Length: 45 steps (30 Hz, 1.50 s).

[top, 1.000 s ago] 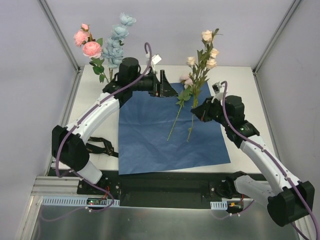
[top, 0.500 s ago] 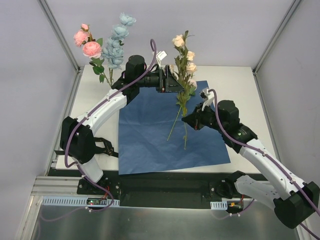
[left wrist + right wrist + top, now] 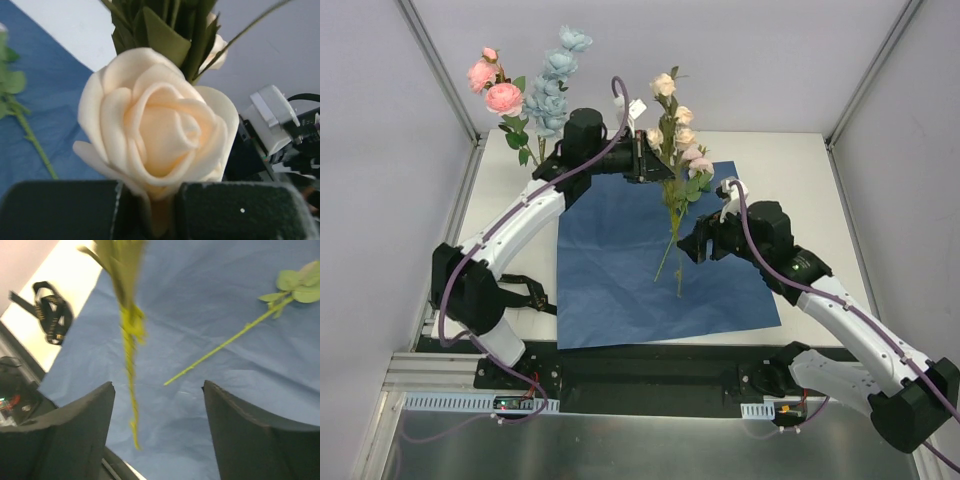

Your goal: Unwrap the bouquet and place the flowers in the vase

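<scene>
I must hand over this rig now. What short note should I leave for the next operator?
Left gripper: shut on the cream spray, just under a bloom.
Right gripper: open, that spray's stem hanging before its fingers.
Done: blue paper spread flat, ribbon off on the table; pink flowers and blue flowers stand upright at back left, vase hidden behind the left arm.
To do: bring the cream spray to them, then the leafy stem lying on the paper.

I saw my left gripper [image 3: 150, 212] clamped around the base of a cream rose [image 3: 160, 130], with blue paper [image 3: 45, 100] lying behind it.
</scene>
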Each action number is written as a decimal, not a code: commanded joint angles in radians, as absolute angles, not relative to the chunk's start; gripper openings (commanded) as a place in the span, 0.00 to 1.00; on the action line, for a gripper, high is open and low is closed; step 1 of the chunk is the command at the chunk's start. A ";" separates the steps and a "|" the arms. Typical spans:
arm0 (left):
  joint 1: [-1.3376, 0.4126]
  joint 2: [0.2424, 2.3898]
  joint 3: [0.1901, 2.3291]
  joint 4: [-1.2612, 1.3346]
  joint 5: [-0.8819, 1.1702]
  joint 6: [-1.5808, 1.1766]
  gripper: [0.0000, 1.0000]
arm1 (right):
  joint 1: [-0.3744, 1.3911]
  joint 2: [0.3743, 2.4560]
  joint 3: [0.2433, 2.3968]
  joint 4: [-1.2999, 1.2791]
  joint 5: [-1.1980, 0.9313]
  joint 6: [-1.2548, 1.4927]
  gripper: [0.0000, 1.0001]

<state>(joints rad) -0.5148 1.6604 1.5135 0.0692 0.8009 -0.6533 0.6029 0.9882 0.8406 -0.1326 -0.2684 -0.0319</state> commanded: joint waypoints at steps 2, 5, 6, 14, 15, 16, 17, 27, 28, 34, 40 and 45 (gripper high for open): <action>-0.471 1.380 1.552 -0.106 0.496 -0.292 0.00 | 0.601 0.919 0.867 -0.186 -0.048 -0.054 0.81; -0.466 1.274 1.557 -0.163 0.254 -0.129 0.00 | 0.595 0.923 0.870 -0.198 -0.040 -0.051 0.81; -0.465 1.253 1.562 -0.169 0.124 -0.095 0.00 | 0.595 0.930 0.871 -0.196 -0.040 -0.048 0.81; -0.414 1.175 1.696 -0.198 -0.330 0.144 0.00 | 0.591 0.983 0.893 -0.190 -0.067 -0.021 0.81; -0.375 1.172 1.698 -0.198 -0.334 0.137 0.00 | 0.592 0.983 0.893 -0.189 -0.067 -0.020 0.81; -0.356 1.161 1.683 -0.186 -0.339 0.133 0.00 | 0.591 0.985 0.894 -0.189 -0.067 -0.020 0.81; -0.339 1.157 1.672 -0.154 -0.354 0.133 0.00 | 0.592 0.983 0.893 -0.190 -0.067 -0.018 0.81; -0.253 1.198 1.657 -0.071 -0.359 0.063 0.00 | 0.592 0.965 0.877 -0.195 -0.060 -0.011 0.81; -0.250 1.207 1.663 -0.068 -0.356 0.058 0.00 | 0.592 0.962 0.876 -0.198 -0.057 -0.011 0.82; -0.245 1.236 1.681 -0.075 -0.370 0.011 0.00 | 0.592 0.959 0.868 -0.202 -0.052 -0.012 0.82; -0.244 1.259 1.715 -0.081 -0.374 0.002 0.00 | 0.591 0.956 0.867 -0.199 -0.049 -0.012 0.82; -0.239 1.281 1.735 -0.080 -0.377 0.002 0.00 | 0.592 0.960 0.868 -0.199 -0.052 -0.009 0.82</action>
